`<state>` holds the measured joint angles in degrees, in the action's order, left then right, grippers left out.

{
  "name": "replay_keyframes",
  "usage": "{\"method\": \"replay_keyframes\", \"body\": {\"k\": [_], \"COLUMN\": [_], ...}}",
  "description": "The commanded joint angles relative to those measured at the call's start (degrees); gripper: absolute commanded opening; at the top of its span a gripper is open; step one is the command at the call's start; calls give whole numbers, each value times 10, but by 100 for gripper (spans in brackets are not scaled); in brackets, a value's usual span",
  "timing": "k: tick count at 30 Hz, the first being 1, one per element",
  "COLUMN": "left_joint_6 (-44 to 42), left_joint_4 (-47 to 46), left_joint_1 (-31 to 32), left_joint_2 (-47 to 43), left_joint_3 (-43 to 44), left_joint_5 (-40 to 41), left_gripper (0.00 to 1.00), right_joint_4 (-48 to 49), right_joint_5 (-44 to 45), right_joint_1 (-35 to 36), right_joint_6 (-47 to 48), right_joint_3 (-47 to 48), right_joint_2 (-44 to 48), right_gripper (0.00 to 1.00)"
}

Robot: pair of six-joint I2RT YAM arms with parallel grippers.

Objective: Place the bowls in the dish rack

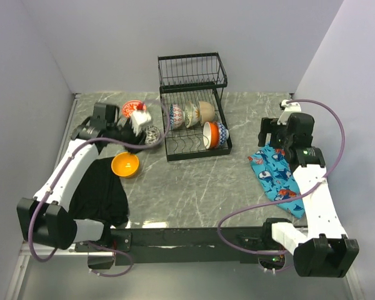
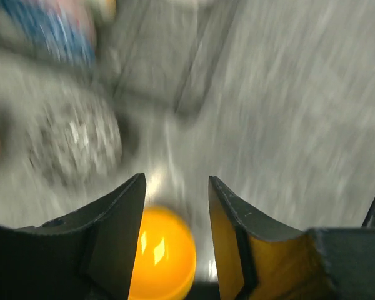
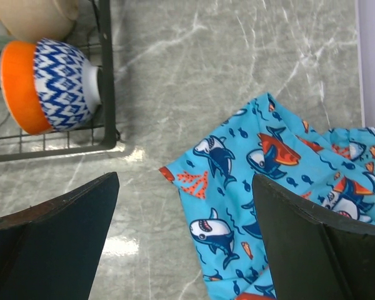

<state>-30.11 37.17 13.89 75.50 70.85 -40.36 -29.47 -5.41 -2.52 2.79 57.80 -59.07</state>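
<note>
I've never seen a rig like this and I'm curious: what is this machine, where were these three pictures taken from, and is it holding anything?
Two robot arms are bolted to a table. One picture looks down from above; the others come from a camera on each wrist. The black dish rack holds several bowls; an orange bowl and a speckled bowl sit outside, and a blue cloth lies on the right. The left gripper and right gripper are both open, holding nothing.
</note>
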Motion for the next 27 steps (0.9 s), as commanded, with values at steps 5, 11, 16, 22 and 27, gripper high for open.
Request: {"method": "replay_keyframes", "body": {"k": [5,11,16,22,27], "left_joint_6": [-254,-267,-247,-246,-244], "left_joint_4": [125,74,31,20,33], "left_joint_1": [-33,-47,-47,-47,-42], "left_joint_2": [-55,-50,-37,-13,-22], "left_joint_3": [-156,-203,-212,-215,-217], "left_joint_5": [146,169,178,179,166], "left_gripper": [47,45,45,41,41], "right_joint_4": [57,54,55,50,50], "right_joint_5": [-31,-32,-31,-27,-22], "right_joint_1": [4,4,5,5,4], "right_joint_6": [-14,-14,-14,-12,-12], "right_joint_3": [7,14,14,4,-1], "right_joint_2": [20,17,18,26,33], "right_gripper": [95,95,95,95,95]}}
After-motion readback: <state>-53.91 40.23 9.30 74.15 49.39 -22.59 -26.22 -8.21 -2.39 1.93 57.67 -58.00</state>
